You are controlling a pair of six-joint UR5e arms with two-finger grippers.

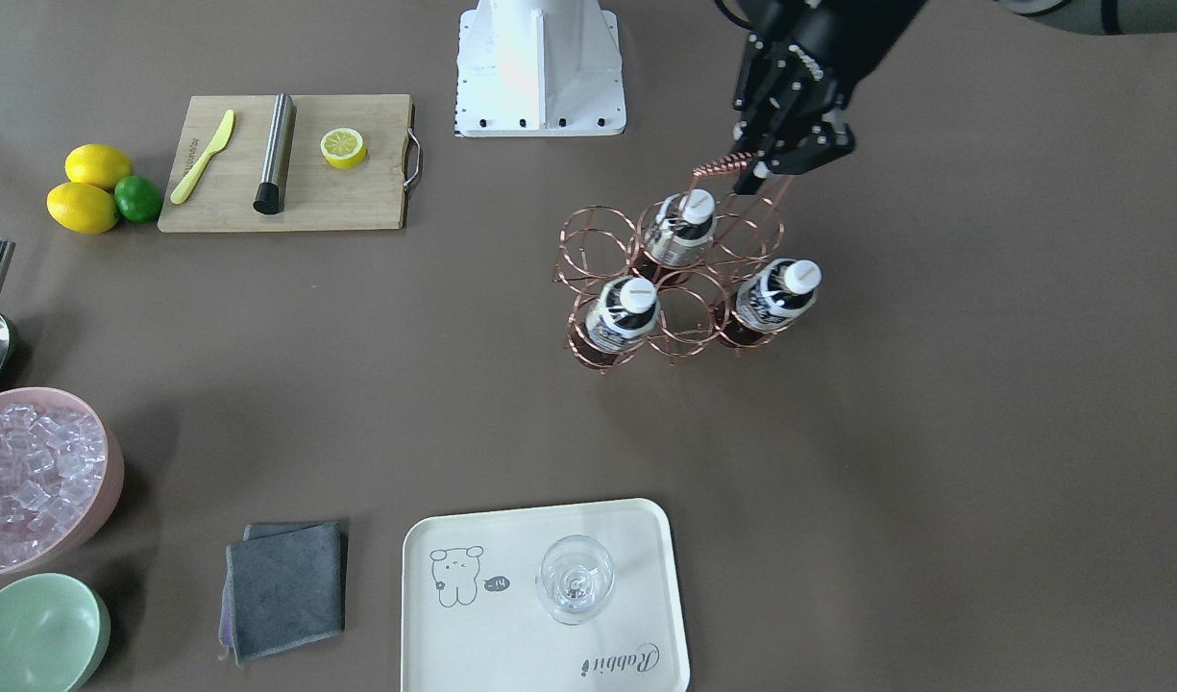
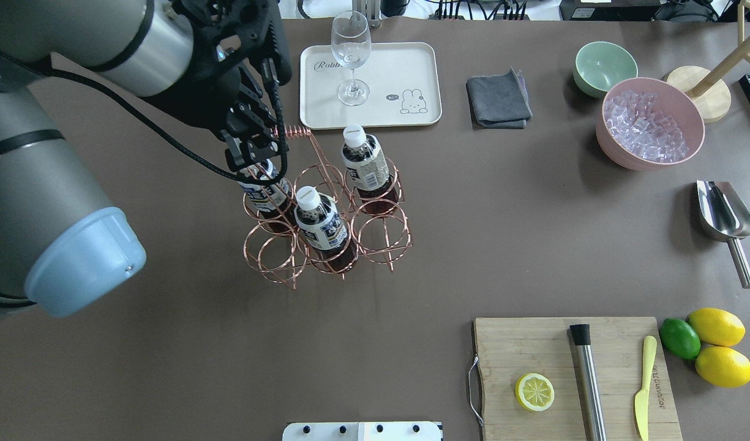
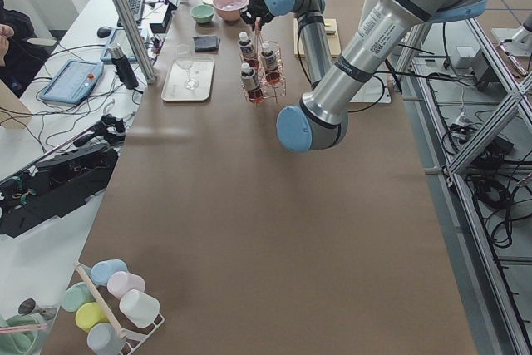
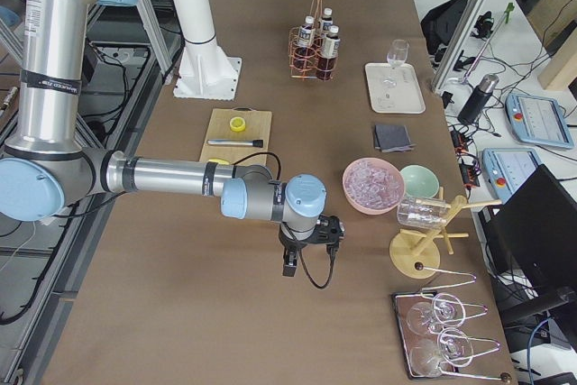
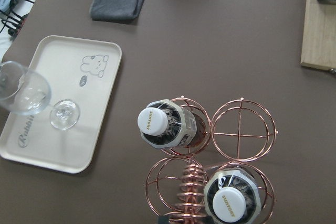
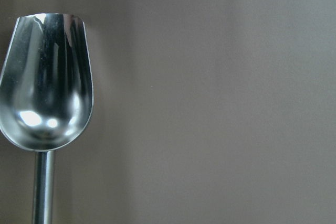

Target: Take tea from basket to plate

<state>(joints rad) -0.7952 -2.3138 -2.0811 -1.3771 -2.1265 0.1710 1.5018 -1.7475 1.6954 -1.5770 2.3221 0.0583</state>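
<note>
The three tea bottles (image 1: 625, 312) stood upright in the basket (image 5: 242, 133), filling alternate cells. Two white screw caps read "SUNTORY" in the left wrist view, and the white-and-blue label print was too small to read. The basket was thin rose-gold wire, six round rings with crossed bases, its tall handle (image 1: 724, 165) wound in a tight coil. The left gripper (image 1: 790, 161) hung by the coil's end, above the bottles, its fingers closed on the handle. Open brown table (image 1: 934, 432) lay between basket and plate (image 1: 646, 577), a smooth cream tray with rounded corners, a line-drawn animal, a "Hi" bubble and the script "Rabbit". A clear stemmed glass (image 1: 576, 579) stood near its middle. The right gripper (image 4: 306, 257) was far off, its wrist camera facing a polished steel scoop (image 6: 47, 87). Whether its fingers were apart or together could not be told.
</note>
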